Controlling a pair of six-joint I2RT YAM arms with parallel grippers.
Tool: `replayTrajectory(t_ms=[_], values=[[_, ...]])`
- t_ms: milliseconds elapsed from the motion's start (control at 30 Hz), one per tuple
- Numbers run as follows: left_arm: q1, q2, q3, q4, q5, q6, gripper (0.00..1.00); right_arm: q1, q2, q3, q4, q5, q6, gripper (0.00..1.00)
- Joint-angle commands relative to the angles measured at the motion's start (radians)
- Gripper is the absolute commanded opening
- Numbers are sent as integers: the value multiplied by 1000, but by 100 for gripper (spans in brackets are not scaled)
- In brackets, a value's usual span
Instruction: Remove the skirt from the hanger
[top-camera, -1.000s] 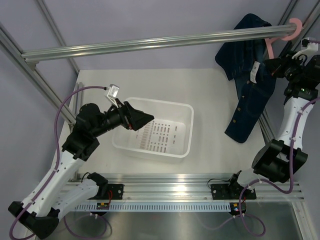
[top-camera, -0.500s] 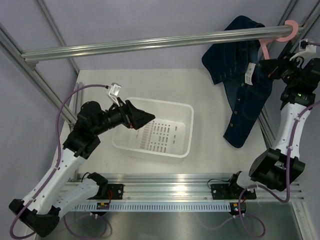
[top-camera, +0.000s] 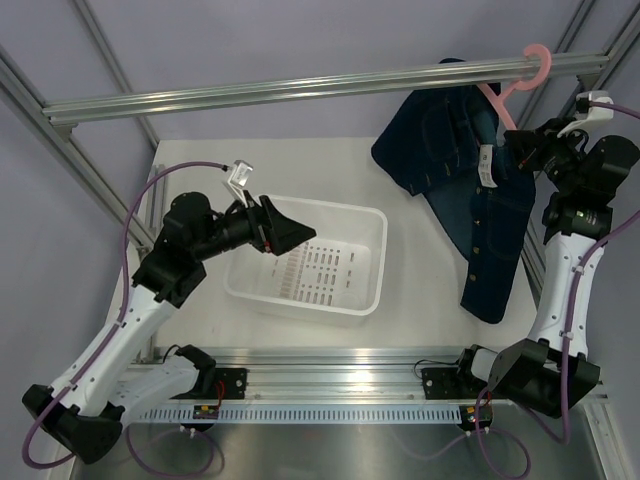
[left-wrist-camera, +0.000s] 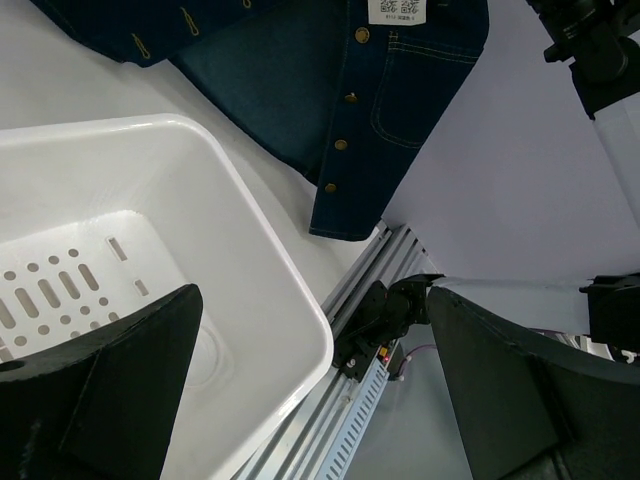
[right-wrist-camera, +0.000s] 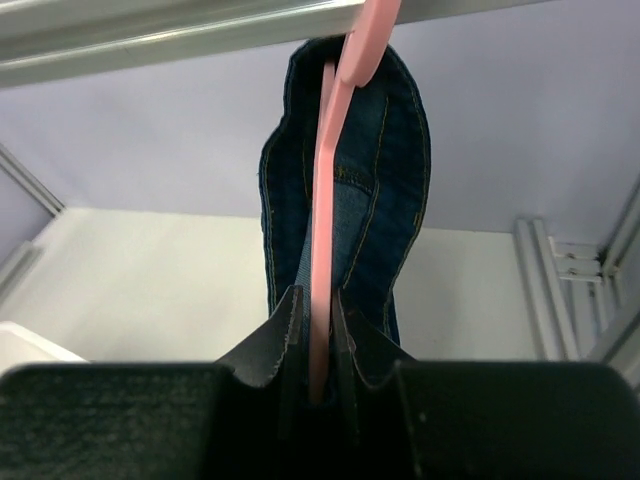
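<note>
The dark navy denim skirt (top-camera: 470, 190) with buttons and a white tag hangs on the light-pink hanger (top-camera: 512, 82), whose hook sits at the metal rail (top-camera: 300, 88). My right gripper (top-camera: 520, 148) is shut on one arm of the hanger; in the right wrist view its jaws pinch the pink hanger (right-wrist-camera: 330, 200) with the skirt (right-wrist-camera: 390, 180) draped around it. My left gripper (top-camera: 300, 235) is open and empty above the white bin (top-camera: 372, 262). The left wrist view shows the skirt's (left-wrist-camera: 330, 80) lower part beyond the bin (left-wrist-camera: 250, 250).
The metal rail crosses the top of the frame. An aluminium base rail (top-camera: 380, 365) runs along the near table edge. Frame posts (top-camera: 85, 170) stand at the left, and one stands at the right (top-camera: 530, 250) next to the skirt.
My right gripper has moved left along the rail with the hanger, and the skirt swung left with it. The left arm shifted slightly right.
</note>
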Motion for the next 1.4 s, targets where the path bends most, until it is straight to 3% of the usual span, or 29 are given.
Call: replayTrajectory(t_ms=[0, 67, 133, 467, 933, 1200, 1367], values=[[-2, 13, 59, 28, 60, 13, 99, 1, -80, -14, 371, 20, 167, 0], [-4, 20, 68, 22, 66, 19, 99, 10, -88, -30, 429, 57, 216, 0], [-2, 26, 79, 6, 63, 27, 99, 19, -76, -3, 374, 48, 197, 0], [-2, 66, 109, -52, 66, 59, 99, 72, -65, 119, 159, -69, -73, 0], [-4, 117, 90, 38, 83, 30, 99, 102, -175, 80, 303, 153, -175, 0], [-5, 146, 97, 43, 77, 47, 99, 107, -125, 192, 282, 144, -175, 0], [-5, 146, 87, 57, 77, 29, 99, 113, -103, 117, 283, 112, -153, 0]])
